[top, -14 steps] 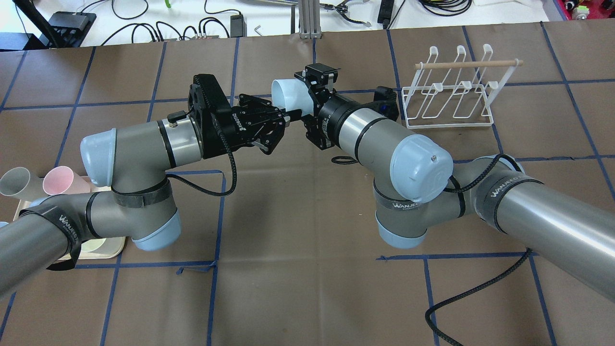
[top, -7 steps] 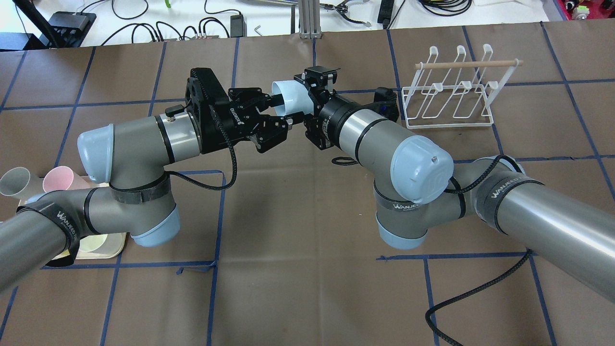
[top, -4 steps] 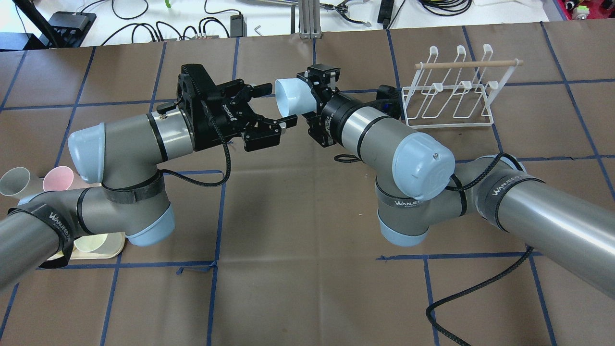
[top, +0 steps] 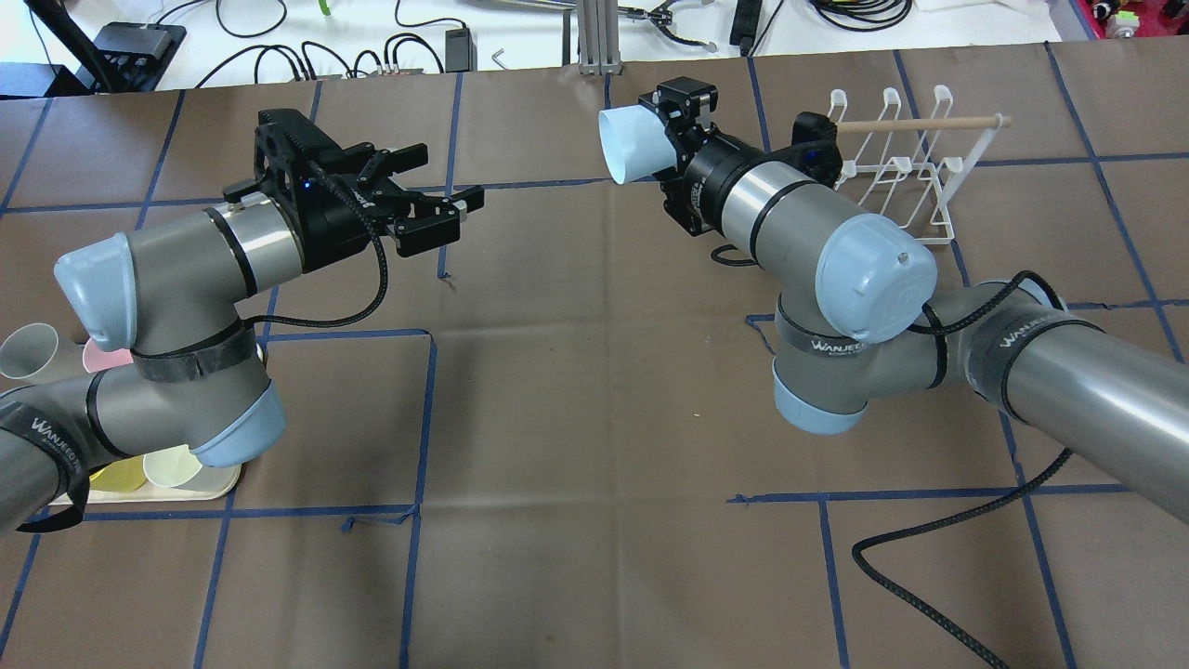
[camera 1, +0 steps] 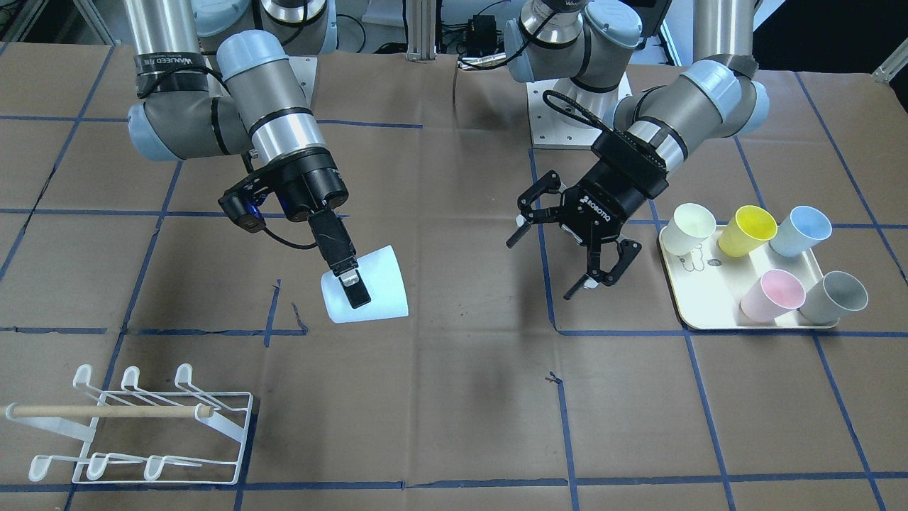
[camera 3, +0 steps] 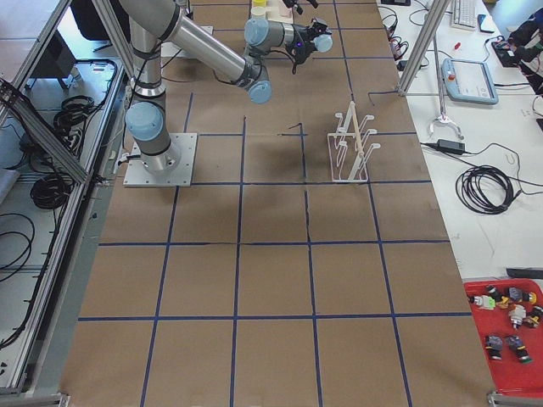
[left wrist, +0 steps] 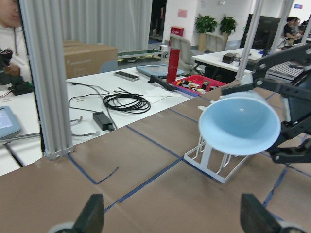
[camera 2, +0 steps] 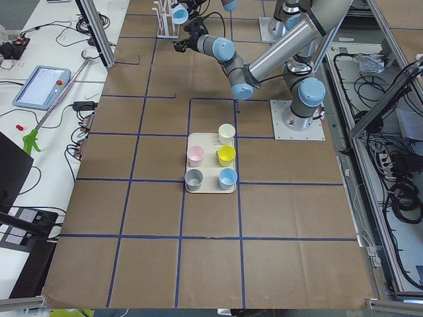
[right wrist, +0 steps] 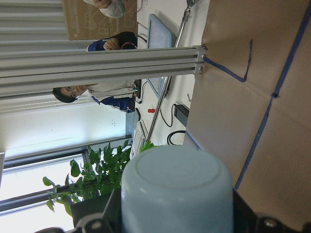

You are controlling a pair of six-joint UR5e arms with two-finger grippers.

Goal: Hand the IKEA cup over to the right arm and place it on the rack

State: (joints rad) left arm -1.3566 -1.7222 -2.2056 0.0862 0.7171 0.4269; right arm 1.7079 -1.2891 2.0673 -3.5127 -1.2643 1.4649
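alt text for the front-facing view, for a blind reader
The right gripper holds a pale blue cup tilted above the brown table, while the left gripper hangs open and empty beside a cream tray of five cups. A white wire rack stands empty at lower left.

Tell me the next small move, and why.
Probably swing the right arm toward the rack: the right gripper is shut on the blue cup, the left gripper is open and well apart from it, and the cup is not yet at the rack.
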